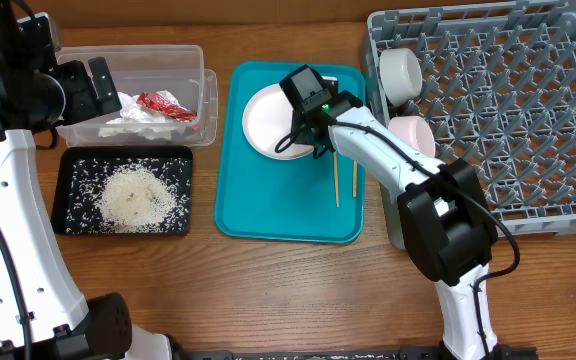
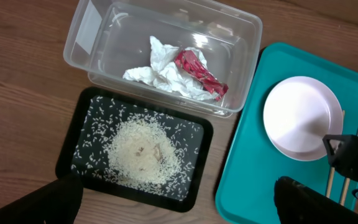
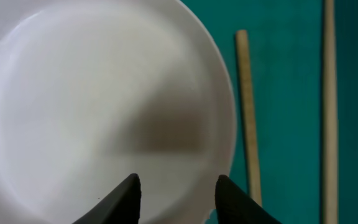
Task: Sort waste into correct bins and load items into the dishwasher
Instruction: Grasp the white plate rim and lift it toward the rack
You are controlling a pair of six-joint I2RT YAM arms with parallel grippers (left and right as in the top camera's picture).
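The large white plate (image 1: 266, 122) (image 2: 301, 117) (image 3: 104, 93) lies on the teal tray (image 1: 268, 205). My right gripper (image 1: 305, 143) (image 3: 178, 186) hovers close over the plate's right rim, its fingers apart with bare plate between them. Two wooden chopsticks (image 1: 336, 182) (image 3: 247, 112) lie on the tray just right of the plate. High over the bins, my left gripper (image 1: 98, 85) (image 2: 179, 208) is wide open and holds nothing. The clear tub (image 1: 196, 62) (image 2: 86, 46) contains the red wrapper (image 1: 165, 104) (image 2: 199, 71) and crumpled paper (image 1: 128, 125) (image 2: 160, 71). Rice (image 1: 133, 195) (image 2: 143, 152) is piled in the black tray (image 1: 68, 195) (image 2: 73, 146).
The grey dish rack (image 1: 508, 110) fills the right side, with a white bowl (image 1: 403, 72) and a pale bowl (image 1: 413, 132) at its left edge. My right arm reaches from the front edge across the tray's right corner.
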